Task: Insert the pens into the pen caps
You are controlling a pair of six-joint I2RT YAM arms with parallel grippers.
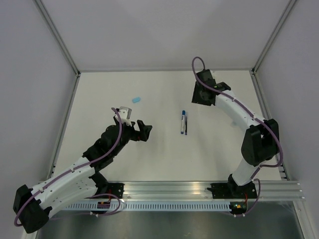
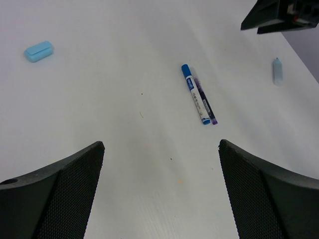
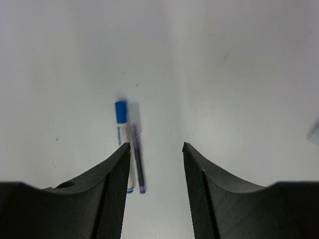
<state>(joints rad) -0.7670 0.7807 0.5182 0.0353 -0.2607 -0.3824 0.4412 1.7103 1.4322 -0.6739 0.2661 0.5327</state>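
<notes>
Two pens lie side by side at mid-table: a whitish pen [image 1: 183,121] with a blue end and a slimmer dark pen [image 1: 186,125]. Both show in the left wrist view [image 2: 195,94] [image 2: 207,105] and the right wrist view [image 3: 120,124] [image 3: 136,154]. A light blue block [image 1: 136,99] lies alone to the far left, also in the left wrist view [image 2: 39,51]. A pale cap [image 2: 277,71] lies near the right arm. My left gripper [image 1: 144,128] [image 2: 160,144] is wide open and empty, left of the pens. My right gripper [image 1: 198,98] [image 3: 156,145] is open and empty, hovering just behind the pens.
The white table is bounded by metal frame rails [image 1: 65,124] at the sides and back. The right gripper's body [image 2: 279,15] shows at the top right of the left wrist view. A pale blurred object [image 3: 315,132] sits at the right edge of the right wrist view.
</notes>
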